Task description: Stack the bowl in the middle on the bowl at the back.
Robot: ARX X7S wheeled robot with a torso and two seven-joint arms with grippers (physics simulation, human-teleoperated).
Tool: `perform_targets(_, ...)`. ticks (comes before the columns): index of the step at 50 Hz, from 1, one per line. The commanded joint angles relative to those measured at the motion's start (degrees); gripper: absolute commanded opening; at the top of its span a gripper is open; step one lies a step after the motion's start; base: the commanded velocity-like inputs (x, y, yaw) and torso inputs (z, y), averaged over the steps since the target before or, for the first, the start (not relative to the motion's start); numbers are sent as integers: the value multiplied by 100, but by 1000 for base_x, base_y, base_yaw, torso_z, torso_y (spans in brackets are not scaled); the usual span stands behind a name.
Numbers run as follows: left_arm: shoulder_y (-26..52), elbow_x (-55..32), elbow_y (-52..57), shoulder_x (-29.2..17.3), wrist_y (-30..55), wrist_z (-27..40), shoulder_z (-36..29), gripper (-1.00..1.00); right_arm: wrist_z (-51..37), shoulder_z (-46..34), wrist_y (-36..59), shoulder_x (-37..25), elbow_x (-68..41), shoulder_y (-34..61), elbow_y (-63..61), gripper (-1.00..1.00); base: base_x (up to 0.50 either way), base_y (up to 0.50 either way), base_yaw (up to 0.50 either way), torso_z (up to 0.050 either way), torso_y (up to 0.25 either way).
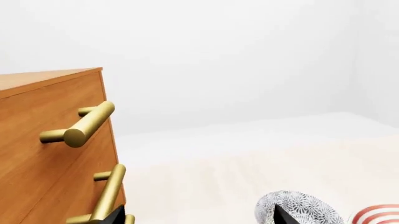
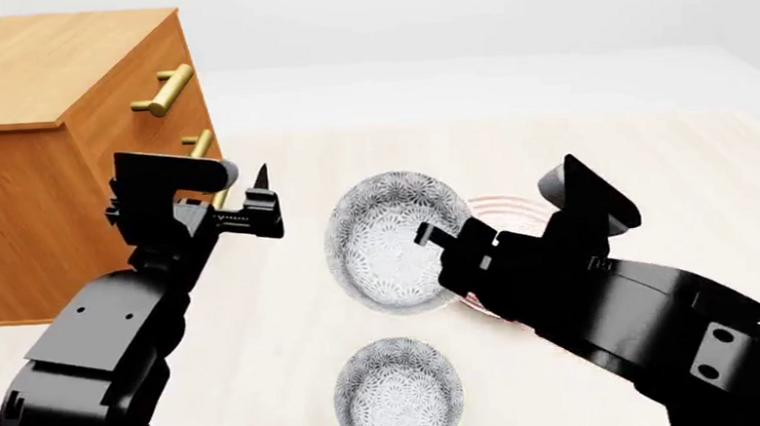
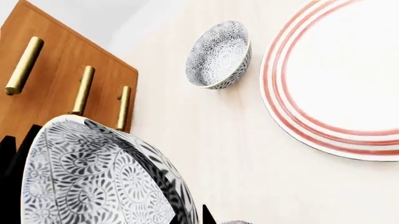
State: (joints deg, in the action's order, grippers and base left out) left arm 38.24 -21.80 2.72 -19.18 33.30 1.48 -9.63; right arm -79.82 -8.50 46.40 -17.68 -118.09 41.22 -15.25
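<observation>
Right gripper (image 2: pixel 423 236) pinching rim of middle bowl (image 2: pixel 395 240), holding it tilted above table, left of red-ringed plate (image 3: pixel 337 84); left gripper (image 2: pixel 265 204) hovering, jaw state indiscernible.

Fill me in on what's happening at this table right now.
The right gripper has a patterned bowl pinched at its rim and holds it lifted above the table, left of a red-ringed plate. Another bowl sits on the table beside the plate, and a third lies nearer the robot. The left gripper hangs empty near the wooden drawer chest.
</observation>
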Motion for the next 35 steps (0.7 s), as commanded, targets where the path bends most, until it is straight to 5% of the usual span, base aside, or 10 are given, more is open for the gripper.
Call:
perform_targets(1, -3, -72, 145, 27, 30, 33, 7, 100, -959, -36, -596, -344, -1116, -534, -1100, -100, 0, 0, 0, 0, 0)
perform_targets(14, -7, -150, 172, 38, 12, 50, 59, 100, -926, -658, -1658, -923, -1452, -876, -1765, -100, 0, 0, 0, 0, 0)
perform_targets(35, 2, -187, 202, 6, 2, 76, 50, 100, -660, -987, -2100, -1250, -1478, -1090, -1969, -100, 0, 0, 0, 0, 0)
